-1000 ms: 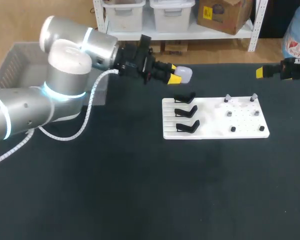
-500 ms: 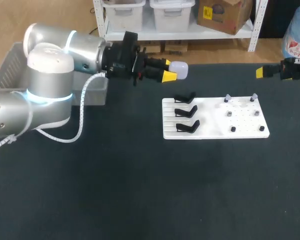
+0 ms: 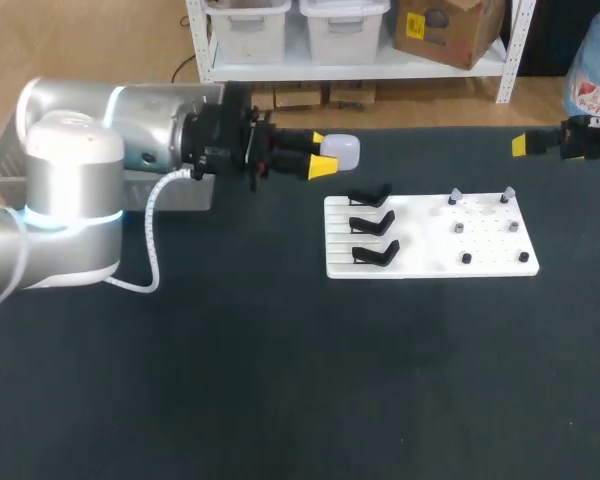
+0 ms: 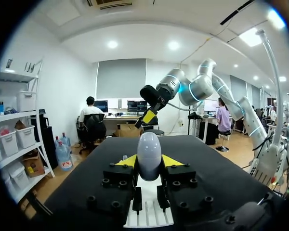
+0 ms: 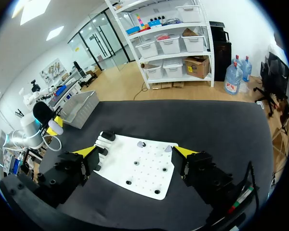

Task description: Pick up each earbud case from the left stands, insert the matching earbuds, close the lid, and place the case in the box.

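Sitting pinched inside the left tool [image 3: 320, 154]: earbud case [image 3: 344, 149].

Even, fairly bright light falls from overhead, and the matte black table top [image 3: 280, 400] soaks it up without glare. The flat white plastic board [image 3: 430, 262] is the brightest patch (its pale surface nearly washes out), with only faint shadows under the small black stands [image 3: 372, 222]. Soft highlights sit on the smooth silver left arm [image 3: 145, 125] and the rounded pale grey case [image 4: 149, 155].
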`<state>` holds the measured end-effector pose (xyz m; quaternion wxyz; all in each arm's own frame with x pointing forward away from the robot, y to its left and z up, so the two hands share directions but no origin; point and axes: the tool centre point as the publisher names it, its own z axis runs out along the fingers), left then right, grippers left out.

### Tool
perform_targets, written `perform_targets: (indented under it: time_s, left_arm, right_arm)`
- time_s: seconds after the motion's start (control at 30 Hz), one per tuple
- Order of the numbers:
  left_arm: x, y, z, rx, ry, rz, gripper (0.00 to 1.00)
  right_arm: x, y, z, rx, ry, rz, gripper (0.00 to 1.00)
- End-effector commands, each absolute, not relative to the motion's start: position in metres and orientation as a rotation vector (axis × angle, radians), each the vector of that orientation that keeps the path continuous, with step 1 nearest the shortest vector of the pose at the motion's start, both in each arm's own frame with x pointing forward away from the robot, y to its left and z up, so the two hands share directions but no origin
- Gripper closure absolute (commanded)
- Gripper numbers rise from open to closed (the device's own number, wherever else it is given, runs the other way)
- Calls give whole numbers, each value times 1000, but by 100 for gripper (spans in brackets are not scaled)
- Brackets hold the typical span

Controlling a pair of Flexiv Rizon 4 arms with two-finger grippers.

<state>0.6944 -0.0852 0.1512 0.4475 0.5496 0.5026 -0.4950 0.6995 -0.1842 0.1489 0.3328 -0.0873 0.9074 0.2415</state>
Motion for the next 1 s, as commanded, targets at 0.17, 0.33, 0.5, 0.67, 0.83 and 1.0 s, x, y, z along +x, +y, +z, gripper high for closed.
perform_targets:
  time_s: [0.17,0.33,0.5,0.67,0.83,1.0]
  left_arm:
    - [690,-85,152,1299,1280,-1158,100]
    - [690,-85,152,1299,1280,-1158,100]
    - [681,-85,151,1314,1273,-1182,100]
    - [674,-91,147,1332,1260,-1226,100]
    - [674,-93,144,1336,1257,-1236,100]
    - [676,-94,143,1344,1255,-1240,100]
  right_arm:
    - [699,-184,149,-228,2371,630,0]
    - [695,-183,148,-230,2371,630,0]
    - [675,-171,151,-266,2361,631,0]
    - [657,-149,159,-320,2344,641,0]
    - [637,-126,161,-361,2346,682,0]
    - [624,-96,157,-401,2358,733,0]
